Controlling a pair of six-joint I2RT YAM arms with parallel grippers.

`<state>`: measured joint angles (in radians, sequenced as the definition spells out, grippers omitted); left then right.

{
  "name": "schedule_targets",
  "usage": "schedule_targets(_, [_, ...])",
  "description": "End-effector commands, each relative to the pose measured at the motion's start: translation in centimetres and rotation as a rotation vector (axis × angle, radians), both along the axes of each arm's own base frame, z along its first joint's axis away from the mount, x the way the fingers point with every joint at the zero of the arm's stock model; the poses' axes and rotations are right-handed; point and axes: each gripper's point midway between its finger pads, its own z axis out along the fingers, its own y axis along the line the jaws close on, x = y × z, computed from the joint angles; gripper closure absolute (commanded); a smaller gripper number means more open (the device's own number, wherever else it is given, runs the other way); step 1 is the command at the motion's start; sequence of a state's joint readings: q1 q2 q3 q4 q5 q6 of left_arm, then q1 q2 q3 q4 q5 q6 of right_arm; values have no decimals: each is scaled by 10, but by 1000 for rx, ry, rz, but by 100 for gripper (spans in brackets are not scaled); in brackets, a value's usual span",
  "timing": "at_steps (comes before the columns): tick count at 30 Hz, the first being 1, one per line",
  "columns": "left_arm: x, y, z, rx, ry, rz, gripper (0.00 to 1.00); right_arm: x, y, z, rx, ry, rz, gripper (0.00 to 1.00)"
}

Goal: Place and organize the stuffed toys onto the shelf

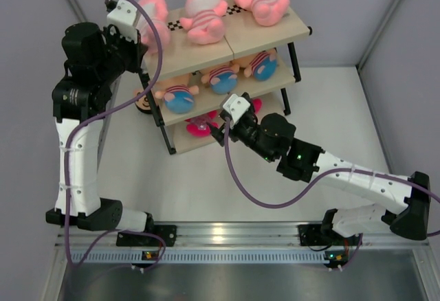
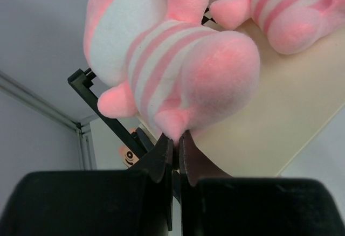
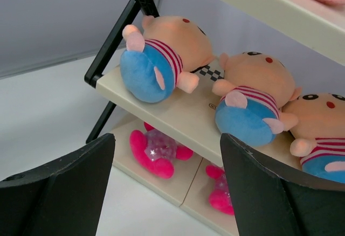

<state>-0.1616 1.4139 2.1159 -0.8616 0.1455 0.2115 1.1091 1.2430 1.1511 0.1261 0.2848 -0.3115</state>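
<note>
Pink toys lie three in a row on the top board of the shelf [image 1: 289, 26]: the left pink toy [image 1: 152, 9], the middle pink toy [image 1: 204, 16] and the right pink toy [image 1: 260, 0]. The left pink toy lies at the board's left end, just beside the middle one, its striped body on the cream board. The left gripper [image 2: 173, 139] is right at it. In the left wrist view we see its fingers [image 2: 161, 158] pressed nearly together with the tip of the toy's foot between them, so it is pinching that foot.

On the middle board we see three boy dolls, blue bottoms toward the front: the left doll [image 3: 156, 58], the middle doll [image 3: 250, 112] and the right doll [image 3: 318, 139]. The middle and right dolls touch, and the left doll lies apart from them. Two magenta toys [image 3: 156, 151] lie on the bottom board.

The right gripper [image 3: 167, 144] hangs in front of the shelf, near the middle board, jaws spread wide with nothing between them.

A fourth doll [image 1: 143, 100] shows its face low by the shelf's left leg. We cannot tell what it rests on.
</note>
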Motion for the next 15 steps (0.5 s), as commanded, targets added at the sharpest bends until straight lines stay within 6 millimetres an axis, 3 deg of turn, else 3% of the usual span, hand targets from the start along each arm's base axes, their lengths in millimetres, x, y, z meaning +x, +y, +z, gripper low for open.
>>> schedule_targets(1, [1,-10,12,-33,-40,-48,100,4,-9,16,55,-10,-29,20])
schedule_targets(4, [-1,-24,8,-60,-19,-115,100,5,-10,13,49,-3,-35,21])
schedule_targets(7, [-1,-24,2,-58,-4,-112,98,4,-12,14,48,-4,-37,20])
schedule_targets(9, [-3,-23,1,-60,-1,-110,76,3,-13,13,44,-6,-37,20])
schedule_targets(10, [-5,-25,-1,-66,4,-120,49,4,-14,16,46,-10,-38,20])
schedule_targets(13, [-15,-26,4,-71,-10,-135,28,4,-15,17,49,-12,-40,20])
schedule_targets(15, [-22,-22,12,-73,-35,-119,24,4,-16,15,48,-8,-41,20])
